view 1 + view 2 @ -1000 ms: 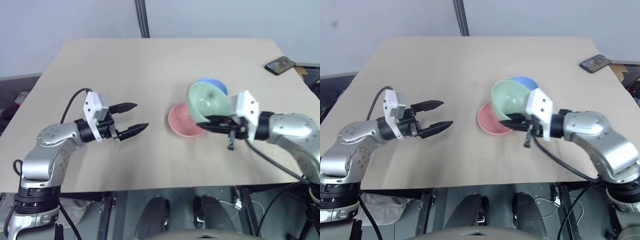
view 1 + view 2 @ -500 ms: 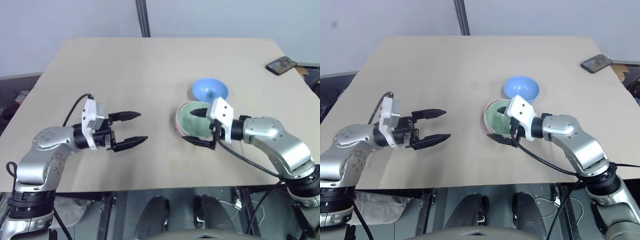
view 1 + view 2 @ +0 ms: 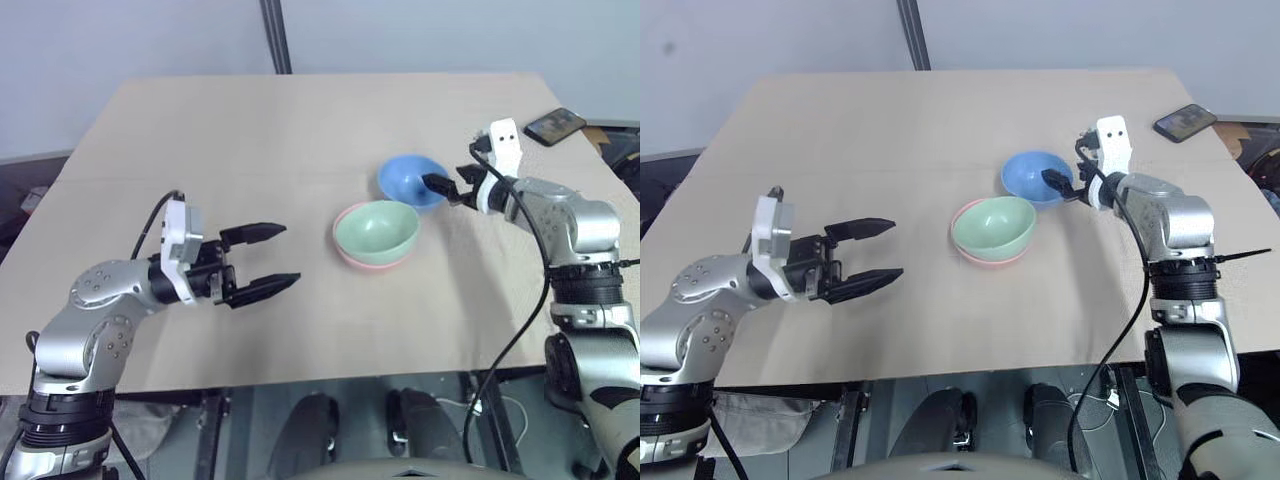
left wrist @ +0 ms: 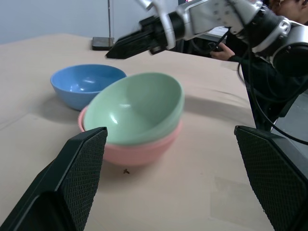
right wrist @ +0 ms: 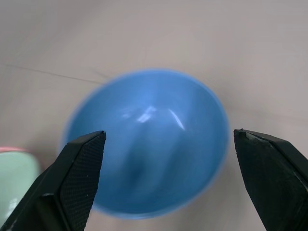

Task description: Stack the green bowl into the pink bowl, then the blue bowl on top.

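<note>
The green bowl (image 3: 377, 229) sits tilted inside the pink bowl (image 3: 372, 260) near the middle of the table (image 3: 300, 130), toward its right half, and the blue bowl (image 3: 411, 180) stands just beyond them, toward the table's far right corner, on the bare tabletop. The right gripper (image 3: 447, 188) hovers at the blue bowl's right rim with its 2 fingers spread wide and empty. The left gripper (image 3: 272, 257) hangs over the table's left half, well apart from the bowls, fingers wide and empty; a phone (image 3: 554, 124) lies at the far right corner.

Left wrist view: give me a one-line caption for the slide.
Green bowl nested tilted in the pink bowl; blue bowl sits behind as the open right gripper hovers above.
</note>
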